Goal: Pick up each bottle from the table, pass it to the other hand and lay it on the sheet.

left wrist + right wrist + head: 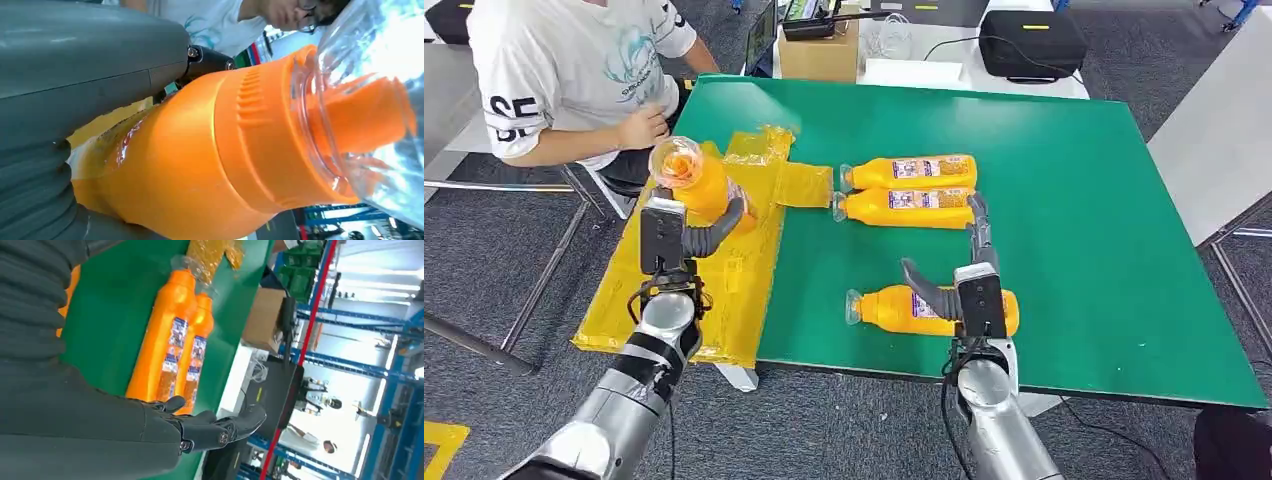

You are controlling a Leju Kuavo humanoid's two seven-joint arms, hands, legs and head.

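Note:
My left hand (pixel 674 228) grips an orange bottle (pixel 696 180) with a clear cap, raised and tilted over the yellow sheet (pixel 724 285). Close up in the left wrist view, the bottle (pixel 225 150) sits against the hand's grey cover (pixel 75 75). A third of the way up the green table (pixel 1084 250), another orange bottle (pixel 892 308) lies on its side. My right hand (pixel 969 272) hovers over it with fingers spread and nothing in them. Two more bottles (pixel 911 172) (pixel 906 207) lie side by side farther back. In the right wrist view they appear (pixel 165 340) (pixel 197 355) beyond the hand (pixel 150 425).
A person in a white shirt (pixel 564 70) sits at the table's far left corner, one hand (pixel 644 128) close to the raised bottle. A cardboard box (pixel 819 50) and a black bag (pixel 1032 42) stand behind the table. The yellow sheet hangs over the table's left edge.

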